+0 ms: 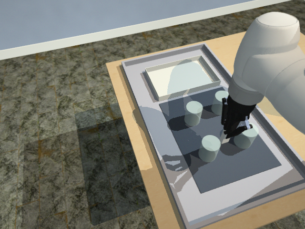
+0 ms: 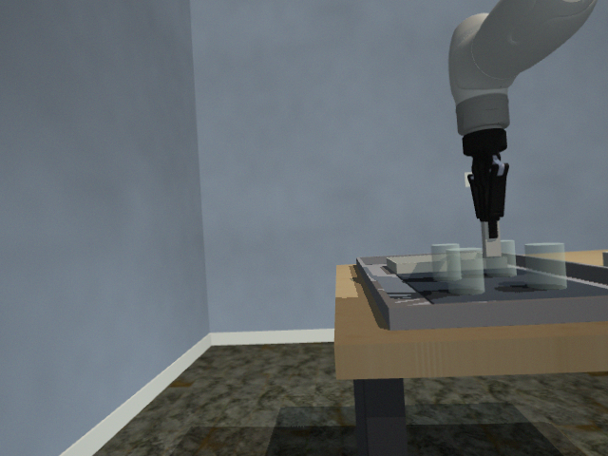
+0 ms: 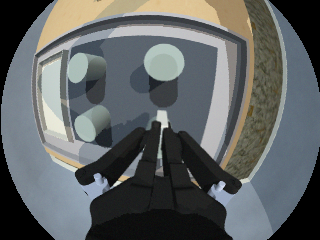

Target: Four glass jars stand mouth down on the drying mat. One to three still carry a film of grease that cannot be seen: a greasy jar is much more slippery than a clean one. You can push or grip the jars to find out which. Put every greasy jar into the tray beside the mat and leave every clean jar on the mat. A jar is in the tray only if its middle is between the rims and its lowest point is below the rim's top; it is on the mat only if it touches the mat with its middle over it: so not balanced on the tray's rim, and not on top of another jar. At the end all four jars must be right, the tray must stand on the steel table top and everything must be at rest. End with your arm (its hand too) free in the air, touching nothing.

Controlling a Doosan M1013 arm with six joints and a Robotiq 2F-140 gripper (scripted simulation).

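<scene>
Counter (image 1: 127, 138), wood, carrying a rimmed steel top (image 1: 147, 98). Tray (image 1: 157, 94), pale, shallow, at the far end of the steel top, just beside the mat (image 1: 234, 167). Mat, dark grey, holding all four jars mouth down. Jar, far left (image 1: 193, 112): upright, well apart from the tool. Jar, near left (image 1: 209, 148): upright, near the tool's tip, a narrow gap between. Jar, far right (image 1: 219, 101): upright, partly hidden behind the tool's body. Tool (image 1: 230, 134), black, pointing down between the jars, fingers closed on a thin pale piece that sticks out past their tips. Jar, near right (image 1: 246, 136): upright, just beside the tool's tip on its right; from the top view cannot tell whether touching.
</scene>
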